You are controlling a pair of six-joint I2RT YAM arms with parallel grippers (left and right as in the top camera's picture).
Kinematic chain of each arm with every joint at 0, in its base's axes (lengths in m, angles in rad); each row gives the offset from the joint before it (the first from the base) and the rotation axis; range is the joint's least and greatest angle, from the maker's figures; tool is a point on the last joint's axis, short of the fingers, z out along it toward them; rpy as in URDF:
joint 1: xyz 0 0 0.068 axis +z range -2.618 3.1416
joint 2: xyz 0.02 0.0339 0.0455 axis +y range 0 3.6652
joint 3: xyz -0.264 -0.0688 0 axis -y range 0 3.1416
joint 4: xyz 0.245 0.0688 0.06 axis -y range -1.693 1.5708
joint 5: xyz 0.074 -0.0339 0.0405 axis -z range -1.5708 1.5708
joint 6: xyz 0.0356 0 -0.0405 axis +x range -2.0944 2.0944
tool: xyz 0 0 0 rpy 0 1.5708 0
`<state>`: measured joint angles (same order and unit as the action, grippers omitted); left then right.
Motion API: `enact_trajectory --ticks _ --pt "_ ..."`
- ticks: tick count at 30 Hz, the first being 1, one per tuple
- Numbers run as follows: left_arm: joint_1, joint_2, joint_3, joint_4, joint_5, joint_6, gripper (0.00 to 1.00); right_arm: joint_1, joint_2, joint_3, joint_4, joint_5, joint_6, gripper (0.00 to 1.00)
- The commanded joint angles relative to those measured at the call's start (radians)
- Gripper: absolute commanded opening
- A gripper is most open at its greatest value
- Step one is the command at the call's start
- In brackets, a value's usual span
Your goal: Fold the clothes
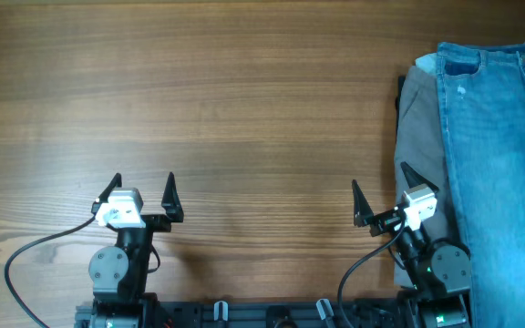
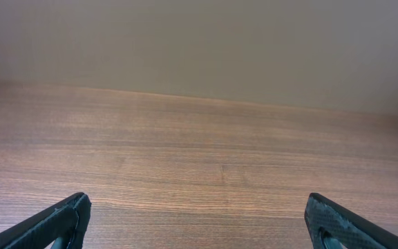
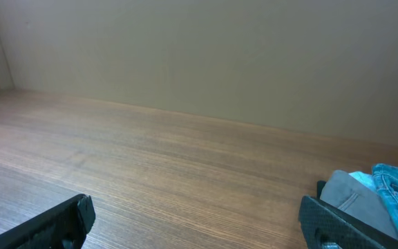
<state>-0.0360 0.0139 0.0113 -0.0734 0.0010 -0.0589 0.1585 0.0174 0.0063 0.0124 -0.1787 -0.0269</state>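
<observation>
**Asker:** How do your pincers stand?

**Robot:** My left pincer is spread wide. Its two black fingers are far apart, with only bare wood between them. My right pincer is spread just as wide and grips nothing either. Both sit near the near edge of the table, pointing away from me.

**Asker:** And where are the jeans?

**Robot:** The jeans lie flat at the right end of the table. They run from its far side back toward my right arm's base and pass out of the overhead view on the right. They lie to the right of my right pincer, near it but not in its grip. They are well apart from my left pincer, with the broad middle of the table between. My right wrist camera shows a fold of blue denim just past my right-hand finger.

**Asker:** Is anything with them?

**Robot:** Grey trousers lie under the jeans and stick out along their left side. From above, the tip of my right pincer's outer finger overlaps the edge of the grey cloth. I cannot tell whether it touches.

**Asker:** What about the surface and the room?

**Robot:** The table is brown wood, with the grain running from side to side. Beyond its far edge stands a plain beige wall.
</observation>
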Motion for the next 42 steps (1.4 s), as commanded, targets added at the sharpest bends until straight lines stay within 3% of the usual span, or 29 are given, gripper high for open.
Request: enact_trajectory --ticks 1,42 --pt "0.008 0.000 -0.005 0.002 0.005 -0.005 1.00 0.001 -0.003 -0.001 0.002 0.000 0.001 1.00" --pt "0.008 0.000 -0.005 0.002 0.006 -0.006 1.00 0.001 -0.003 -0.001 0.000 0.034 -0.034 1.00"
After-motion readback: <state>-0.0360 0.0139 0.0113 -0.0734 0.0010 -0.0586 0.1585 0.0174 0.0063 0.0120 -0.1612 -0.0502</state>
